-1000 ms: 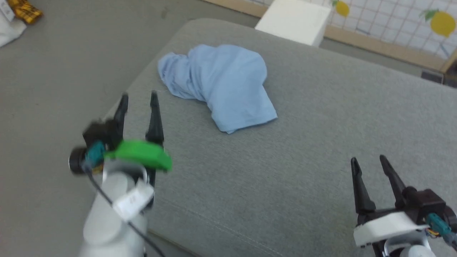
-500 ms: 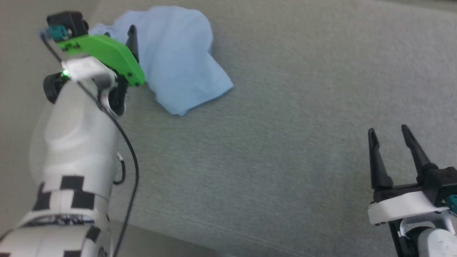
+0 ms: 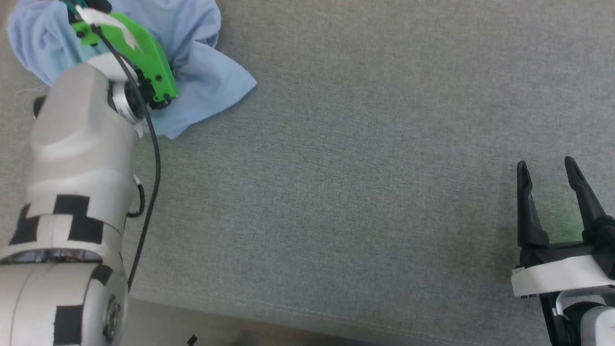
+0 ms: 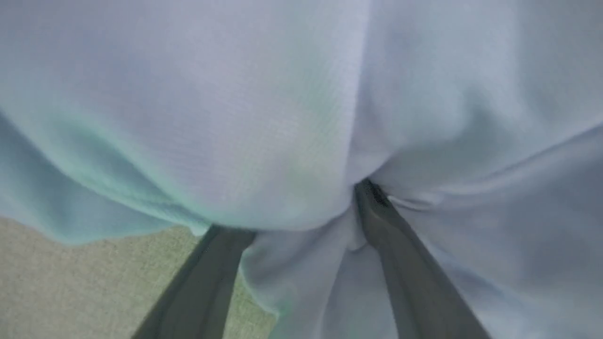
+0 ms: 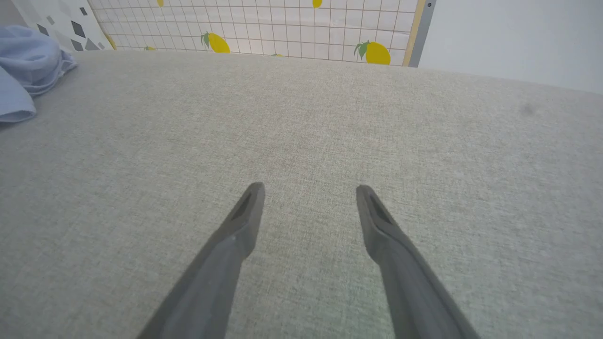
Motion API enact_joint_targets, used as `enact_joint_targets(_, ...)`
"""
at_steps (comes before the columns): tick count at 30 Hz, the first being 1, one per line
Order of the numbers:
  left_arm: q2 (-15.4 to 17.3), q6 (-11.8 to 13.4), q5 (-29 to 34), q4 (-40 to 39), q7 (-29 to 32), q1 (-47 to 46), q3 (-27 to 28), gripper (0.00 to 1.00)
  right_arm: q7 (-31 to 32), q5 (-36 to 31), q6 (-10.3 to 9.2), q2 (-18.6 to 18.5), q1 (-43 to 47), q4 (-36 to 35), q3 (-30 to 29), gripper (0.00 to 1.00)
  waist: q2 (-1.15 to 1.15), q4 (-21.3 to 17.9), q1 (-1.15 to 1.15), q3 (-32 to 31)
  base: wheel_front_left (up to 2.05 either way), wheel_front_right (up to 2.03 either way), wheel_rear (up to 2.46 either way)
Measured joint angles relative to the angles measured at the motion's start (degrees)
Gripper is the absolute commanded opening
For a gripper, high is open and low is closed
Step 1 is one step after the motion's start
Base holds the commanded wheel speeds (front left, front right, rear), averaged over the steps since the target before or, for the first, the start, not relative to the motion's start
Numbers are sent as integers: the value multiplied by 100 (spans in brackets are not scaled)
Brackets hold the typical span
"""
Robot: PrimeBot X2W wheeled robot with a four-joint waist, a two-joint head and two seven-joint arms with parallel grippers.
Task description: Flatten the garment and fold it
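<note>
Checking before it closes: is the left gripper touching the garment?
Touching. The left wrist view shows the garment draped over and bunched between the open fingers of the left gripper.

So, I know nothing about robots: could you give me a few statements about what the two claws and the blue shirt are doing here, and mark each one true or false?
1. The left gripper is open and pushed into the garment. True.
2. The right gripper grips a corner of the garment. False: it is open above the bare grey fabric surface, well apart from the garment.
3. The garment lies spread out flat. False: it is bunched in a crumpled heap.
4. The garment rests on the grey fabric surface. True.
</note>
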Motion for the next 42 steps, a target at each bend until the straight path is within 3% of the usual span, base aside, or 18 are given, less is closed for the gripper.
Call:
enact_joint_targets(1,9,0,-9,9,71,-34,5,100,0,-1,0,-1,-1,-1,8,100,0,-13,0,49,0,0,0)
enact_joint_targets(2,18,1,-14,9,110,-62,7,71,0,-1,0,0,-1,2,14,100,0,-20,0,83,0,0,0)
enact_joint_targets(3,21,0,-37,-13,86,-77,26,0,1,-1,0,-1,-2,4,23,100,0,-21,0,113,0,0,0)
enact_joint_targets(6,-15,-110,-180,-97,-136,-77,118,0,1,-1,0,0,-8,14,45,100,0,17,0,131,0,0,0)
enact_joint_targets(13,-170,-157,-319,-336,-1348,66,232,0,-30,10,0,0,-29,204,107,100,0,107,0,-109,0,0,0)
enact_joint_targets(21,186,-443,-259,-945,-2240,-333,201,0,-287,275,0,0,-29,771,267,100,-1,138,0,-715,0,0,0)
enact_joint_targets(32,448,-746,-55,-1838,-2735,-1195,-82,0,-620,643,0,1,26,1460,453,100,0,66,0,-1752,0,0,0)
enact_joint_targets(36,399,-864,-68,-1887,-2516,-1329,-199,0,-684,731,0,-1,88,1636,503,100,-1,-9,0,-2102,0,0,0)
enact_joint_targets(42,26,-1024,-412,-2120,-2297,-1476,-386,0,-745,773,0,2,144,1804,549,100,0,-270,0,-2452,0,0,0)
